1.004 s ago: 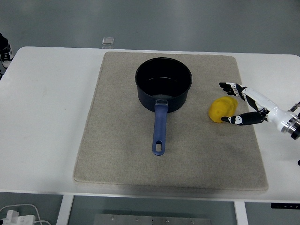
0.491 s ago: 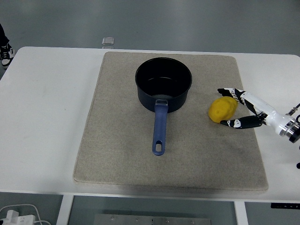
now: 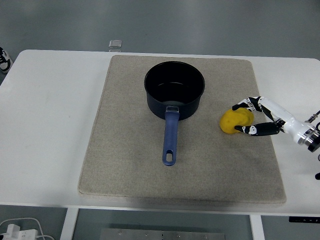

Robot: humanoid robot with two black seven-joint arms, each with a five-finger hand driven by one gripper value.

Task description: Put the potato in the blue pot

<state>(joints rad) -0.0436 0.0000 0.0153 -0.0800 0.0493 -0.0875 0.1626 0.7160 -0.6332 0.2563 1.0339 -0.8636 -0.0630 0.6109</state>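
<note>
A white worktop (image 3: 55,125) seen from above, with a large beige mat (image 3: 125,165) covering most of its middle. On the mat, toward the far side, stands a dark blue pot (image 3: 174,90), upright and with nothing visible inside it. Its blue handle (image 3: 170,137) points straight toward the near edge and has a hanging hole at its end. A small clear object (image 3: 115,44) sits at the far edge of the worktop, just beyond the mat; what it is cannot be made out. At the bottom left corner, below the worktop, a white plug and cable (image 3: 20,227) are visible.

The potato (image 3: 236,120), bright yellow and rounded, lies on the mat to the right of the pot, near it but not touching. Nothing stands between the potato and the pot; the open mat separates them.

The right hand (image 3: 257,117) reaches in from the right edge, low over the mat, its white wrist section trailing back toward that edge. The black-and-white fingers (image 3: 245,104) curl around the potato's far right side, while the thumb (image 3: 255,130) comes against its near right side, so the hand is closing partway around the potato. Whether it grips firmly or only touches cannot be told. The potato rests on the mat.
</note>
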